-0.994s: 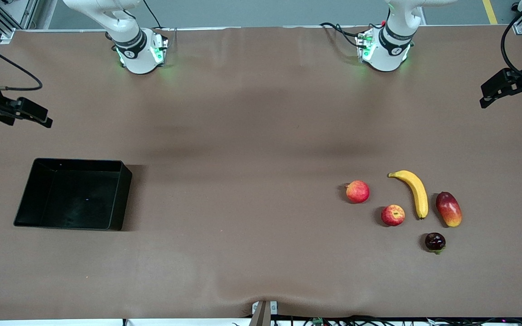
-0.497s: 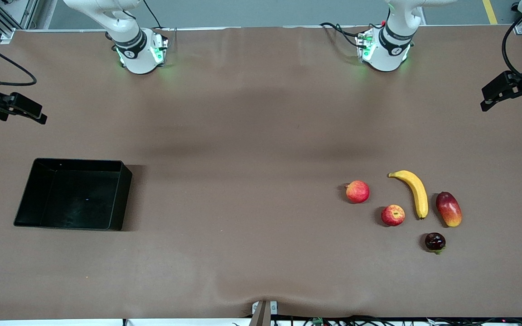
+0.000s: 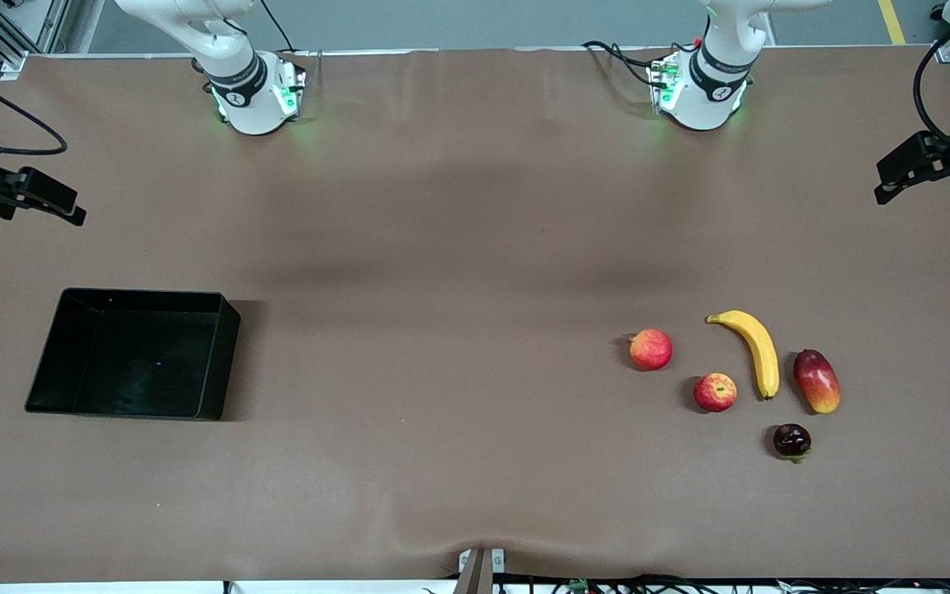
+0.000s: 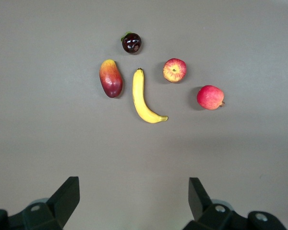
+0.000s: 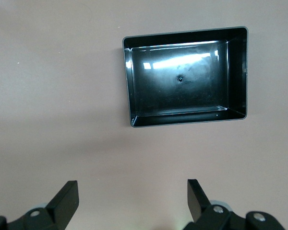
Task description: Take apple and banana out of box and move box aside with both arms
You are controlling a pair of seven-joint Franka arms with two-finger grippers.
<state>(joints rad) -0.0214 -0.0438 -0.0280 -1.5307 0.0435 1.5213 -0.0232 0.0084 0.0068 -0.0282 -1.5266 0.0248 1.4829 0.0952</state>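
The yellow banana (image 3: 758,351) lies toward the left arm's end of the table. The red apple (image 3: 715,392) with a stem dimple lies beside it, slightly nearer the front camera. Both show in the left wrist view, the banana (image 4: 144,98) and the apple (image 4: 174,70). The black box (image 3: 133,353) stands empty toward the right arm's end; it also shows in the right wrist view (image 5: 187,32). My left gripper (image 4: 133,184) is open and empty, high over the table's end (image 3: 908,169). My right gripper (image 5: 133,187) is open and empty, high over the other end (image 3: 38,198).
A pinkish-red round fruit (image 3: 651,349), a red-yellow mango (image 3: 816,380) and a dark round fruit (image 3: 792,440) lie around the banana and the apple. The brown table cover (image 3: 458,330) stretches between the box and the fruits.
My right gripper has drifted slightly toward the table's edge and the robots' side, then held still. The left gripper has barely moved. The fruits and the box have not moved.
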